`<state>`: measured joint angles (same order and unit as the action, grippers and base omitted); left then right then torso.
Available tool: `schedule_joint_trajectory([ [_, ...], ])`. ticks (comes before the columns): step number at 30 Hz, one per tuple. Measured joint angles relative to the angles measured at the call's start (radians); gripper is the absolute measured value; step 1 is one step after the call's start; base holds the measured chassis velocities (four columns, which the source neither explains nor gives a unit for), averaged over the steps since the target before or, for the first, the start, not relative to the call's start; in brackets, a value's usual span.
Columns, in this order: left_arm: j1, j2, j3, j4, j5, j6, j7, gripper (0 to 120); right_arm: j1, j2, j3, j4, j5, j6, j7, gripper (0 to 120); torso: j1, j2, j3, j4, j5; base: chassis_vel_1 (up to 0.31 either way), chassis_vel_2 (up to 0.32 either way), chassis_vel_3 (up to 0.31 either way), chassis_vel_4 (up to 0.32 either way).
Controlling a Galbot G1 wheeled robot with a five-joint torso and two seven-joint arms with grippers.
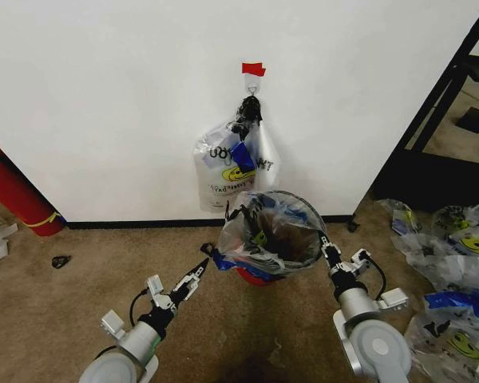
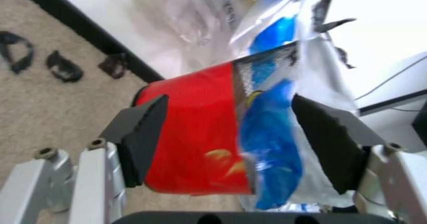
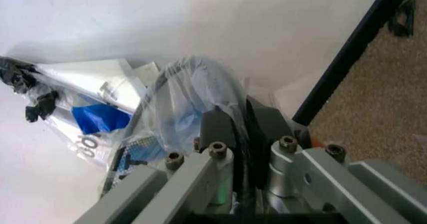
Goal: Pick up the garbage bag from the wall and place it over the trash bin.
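Note:
The garbage bag (image 1: 273,227) is stretched over the mouth of the trash bin (image 1: 254,277), whose red base shows below the plastic. My right gripper (image 1: 326,246) is at the bin's right rim, shut on a fold of the bag (image 3: 200,91); its fingers (image 3: 217,126) press close together on the plastic. My left gripper (image 1: 201,271) is low at the bin's left side, open. Its fingers (image 2: 143,134) stand wide apart, with the bin's red base (image 2: 193,134) and a blue patch of the bag (image 2: 270,144) beyond them.
A thick bunch of like bags (image 1: 235,163) hangs from a hook (image 1: 253,80) under red tape on the white wall (image 1: 104,96). A long red cylinder (image 1: 16,193) leans at the left. A heap of smiley-print bags (image 1: 455,271) lies on the carpet at the right.

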<state>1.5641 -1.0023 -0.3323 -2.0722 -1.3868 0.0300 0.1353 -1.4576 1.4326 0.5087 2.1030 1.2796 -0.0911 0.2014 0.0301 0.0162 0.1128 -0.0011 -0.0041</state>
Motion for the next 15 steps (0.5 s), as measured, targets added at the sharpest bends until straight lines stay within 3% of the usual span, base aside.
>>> schedule_joint_trajectory([
  [8,-0.005,-0.015,0.015,-0.025,-0.005,0.0,0.002,62,-0.002,0.004,-0.011,-0.005,-0.026,-0.007,0.003,1,0.0,0.0,0.0,0.0001,0.0001,0.0,0.0,0.0,0.0],
  [15,-0.012,-0.016,0.027,-0.025,0.017,-0.008,0.0,35,0.0,0.009,-0.019,-0.001,-0.032,-0.008,0.01,1,0.0,0.0,0.0,0.0001,0.0002,0.0,0.0,0.0,0.0],
])
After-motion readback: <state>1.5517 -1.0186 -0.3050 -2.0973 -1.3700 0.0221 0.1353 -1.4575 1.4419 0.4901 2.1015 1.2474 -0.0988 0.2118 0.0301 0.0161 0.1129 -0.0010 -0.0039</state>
